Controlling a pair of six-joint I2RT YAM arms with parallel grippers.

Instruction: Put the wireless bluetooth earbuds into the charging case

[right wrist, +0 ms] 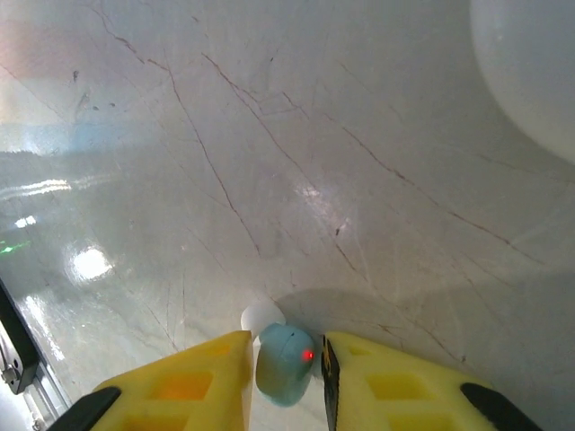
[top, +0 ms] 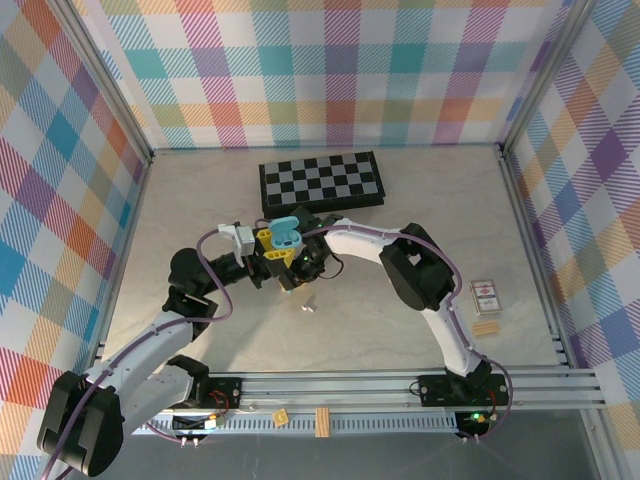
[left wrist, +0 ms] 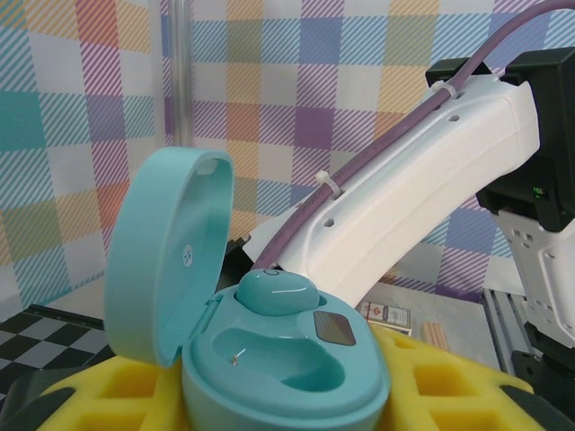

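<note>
A light blue charging case (left wrist: pixel 296 368) stands open with its lid (left wrist: pixel 166 251) tilted up, and my left gripper (left wrist: pixel 278 409) is shut on it, yellow fingers (left wrist: pixel 449 391) at both sides. One light blue earbud (left wrist: pixel 278 294) sits in the far slot; the near slot is empty. From above, the case (top: pixel 287 233) hangs over the table's middle. My right gripper (right wrist: pixel 286 346) points down at the table, closing on a second light blue earbud (right wrist: pixel 283 368) with a red light and a white tip. Seen from above, the right gripper (top: pixel 298 275) is just below the case.
A folded chessboard (top: pixel 320 182) lies behind the grippers. A small pale piece (top: pixel 307 305), too small to identify, rests just in front of them. A card box (top: pixel 485 295) and a wooden block (top: pixel 486 327) lie at the right. More blocks (top: pixel 322 420) sit on the front rail.
</note>
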